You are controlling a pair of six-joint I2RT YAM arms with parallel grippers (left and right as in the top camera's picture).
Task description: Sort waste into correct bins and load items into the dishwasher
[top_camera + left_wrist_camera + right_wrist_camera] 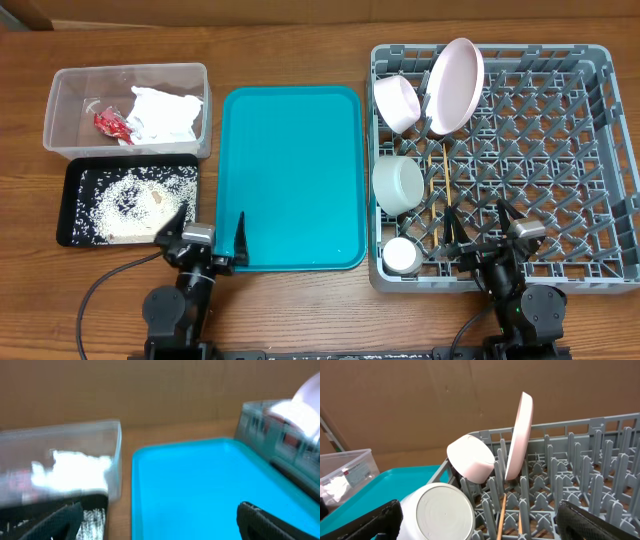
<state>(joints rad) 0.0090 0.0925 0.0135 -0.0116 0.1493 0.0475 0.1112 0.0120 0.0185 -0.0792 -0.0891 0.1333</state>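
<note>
The clear tub (60, 140) at the back left holds the crumpled napkin (160, 112) and the red wrapper (110, 123). The black tray (72, 205) in front of it holds loose rice (130, 200). The grey dish rack (560, 170) holds the plate (455, 85) on edge, a pink bowl (397, 100), a greyish bowl (398, 183), a small cup (403, 256) and chopsticks (440, 185). My left gripper (210, 228) is open and empty at the teal tray's front left corner. My right gripper (478, 225) is open and empty over the rack's front edge, with the greyish bowl (442, 512) at its left.
A teal serving tray (292, 175) lies between the bins and the rack and shows in the middle of the left wrist view (200, 485). The table's front edge runs just behind both arms. The rack's right half holds only upright pegs.
</note>
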